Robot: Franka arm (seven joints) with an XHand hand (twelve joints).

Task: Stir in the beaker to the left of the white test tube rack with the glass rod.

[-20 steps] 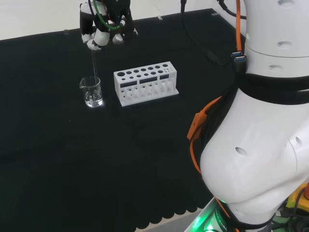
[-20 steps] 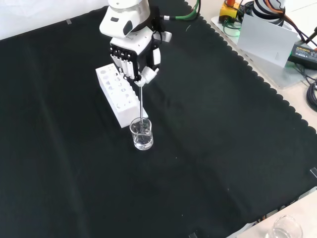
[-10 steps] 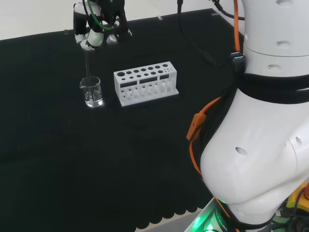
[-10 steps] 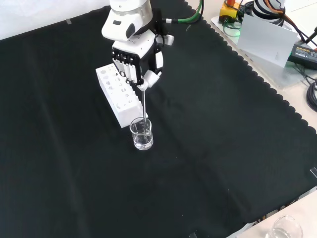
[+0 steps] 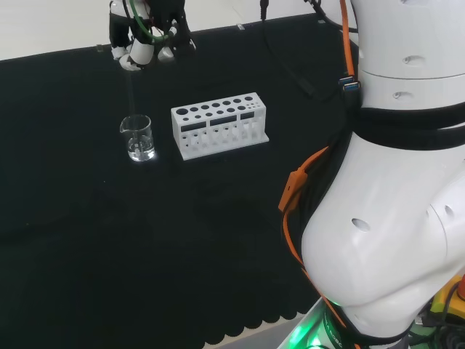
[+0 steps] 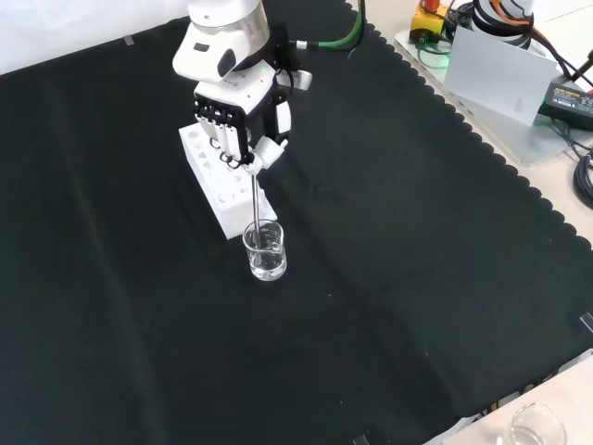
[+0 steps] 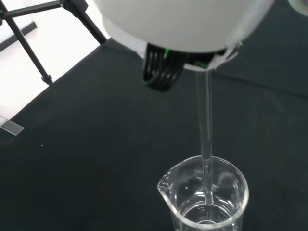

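A small clear beaker [image 5: 137, 137] with a little clear liquid stands on the black cloth, left of the white test tube rack [image 5: 219, 124] in the head view. In the front view the beaker [image 6: 265, 249] sits in front of the rack [image 6: 219, 175]. The hand [image 6: 239, 119] hovers above the beaker, fingers curled round the top of a thin glass rod [image 6: 256, 197]. The rod hangs nearly upright, and its lower end reaches into the beaker's mouth. In the wrist view the rod [image 7: 206, 130] dips into the beaker [image 7: 204, 197]. The hand [image 5: 142, 45] is high at the cloth's far edge in the head view.
The arm's white links [image 5: 396, 182] with orange cable stand at the right of the head view. Another clear vessel [image 6: 535, 428] sits off the cloth at the front view's lower right. Boxes and cables [image 6: 505, 65] lie beyond the cloth's scalloped edge.
The hand has shifted left in the front view, carrying the rod. The rod's tip still sits in the beaker. The beaker and rack have not moved.
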